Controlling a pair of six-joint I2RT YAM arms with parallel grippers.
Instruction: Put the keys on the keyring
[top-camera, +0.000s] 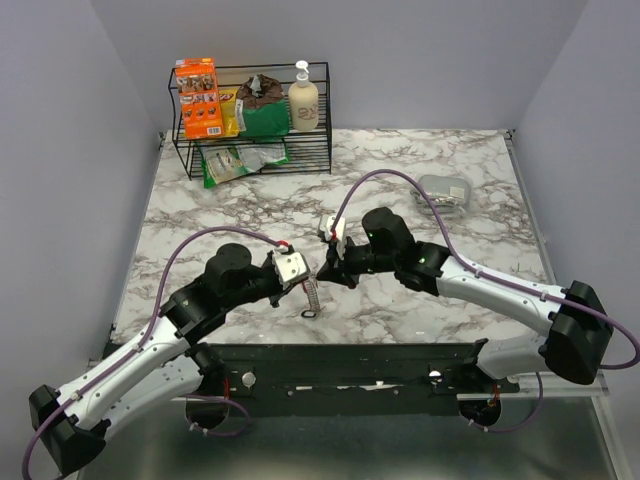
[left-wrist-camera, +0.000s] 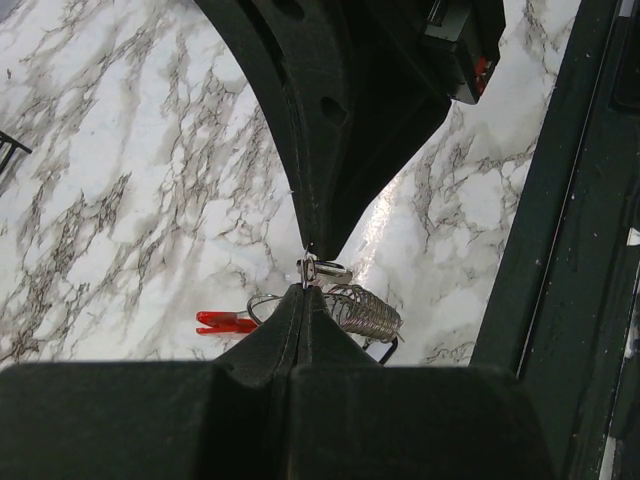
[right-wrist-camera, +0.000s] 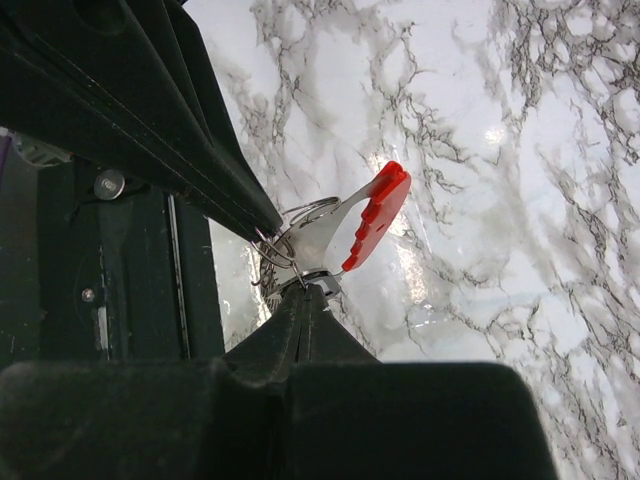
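Left gripper (left-wrist-camera: 304, 288) is pinching tight on the keyring (left-wrist-camera: 362, 312) at its wire end. Right gripper (right-wrist-camera: 304, 290) is clamping the same end from the opposite side, so it is hanging between them over the marble table (top-camera: 250, 200).

My left arm (top-camera: 130, 372) and right arm (top-camera: 500, 290) wear white shells on the lower links and matte black housings at the joints. A purple cable (top-camera: 190, 245) loops along each. My left claw (left-wrist-camera: 305, 285) and right claw (right-wrist-camera: 305, 290) are black tapering wedges.
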